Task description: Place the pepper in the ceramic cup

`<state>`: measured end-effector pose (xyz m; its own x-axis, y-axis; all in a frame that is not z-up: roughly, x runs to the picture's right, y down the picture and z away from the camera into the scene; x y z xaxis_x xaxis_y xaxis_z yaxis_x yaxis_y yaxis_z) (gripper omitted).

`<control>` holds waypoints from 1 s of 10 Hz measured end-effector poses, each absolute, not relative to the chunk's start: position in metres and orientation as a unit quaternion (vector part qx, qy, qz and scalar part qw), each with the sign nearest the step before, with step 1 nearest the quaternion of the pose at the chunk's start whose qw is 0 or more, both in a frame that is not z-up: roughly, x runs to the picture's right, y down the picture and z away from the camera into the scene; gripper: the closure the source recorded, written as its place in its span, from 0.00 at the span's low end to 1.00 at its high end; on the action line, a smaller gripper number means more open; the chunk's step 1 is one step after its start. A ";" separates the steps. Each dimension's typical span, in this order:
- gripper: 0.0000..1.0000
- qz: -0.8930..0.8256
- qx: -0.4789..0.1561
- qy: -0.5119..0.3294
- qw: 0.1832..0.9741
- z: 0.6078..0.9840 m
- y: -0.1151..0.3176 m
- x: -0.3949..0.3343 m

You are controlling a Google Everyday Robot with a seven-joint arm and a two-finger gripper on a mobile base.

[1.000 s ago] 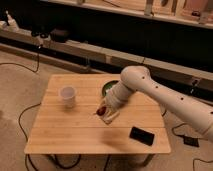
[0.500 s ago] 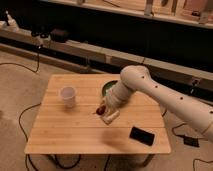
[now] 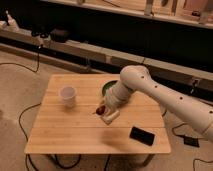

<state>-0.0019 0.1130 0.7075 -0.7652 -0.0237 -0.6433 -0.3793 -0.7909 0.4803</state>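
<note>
Little change is seen from half a second back: the gripper (image 3: 102,109) is still held over the middle of the worktop (image 3: 60,136), right of the ceramic cup (image 3: 68,95), shifted only a touch. Its fingers are pressed together on the pepper (image 3: 101,107), which is kept right of the cup and apart from it. The cup has not been moved and stands upright. A pale part of the gripper is seen on its side away from the cup. A dark green plate (image 3: 107,86) is half hidden behind the arm, right of the cup and further back. A black slab (image 3: 142,135) lies far right of the cup, near the worktop's front edge. Bare wood is left open between cup and gripper, and forward of the cup to the front edge.
</note>
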 end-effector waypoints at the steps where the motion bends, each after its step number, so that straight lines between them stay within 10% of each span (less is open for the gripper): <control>1: 0.83 0.887 -0.329 0.308 0.102 0.707 0.113 -0.004; 10: 0.83 0.883 -0.366 0.288 0.060 0.707 0.089 -0.021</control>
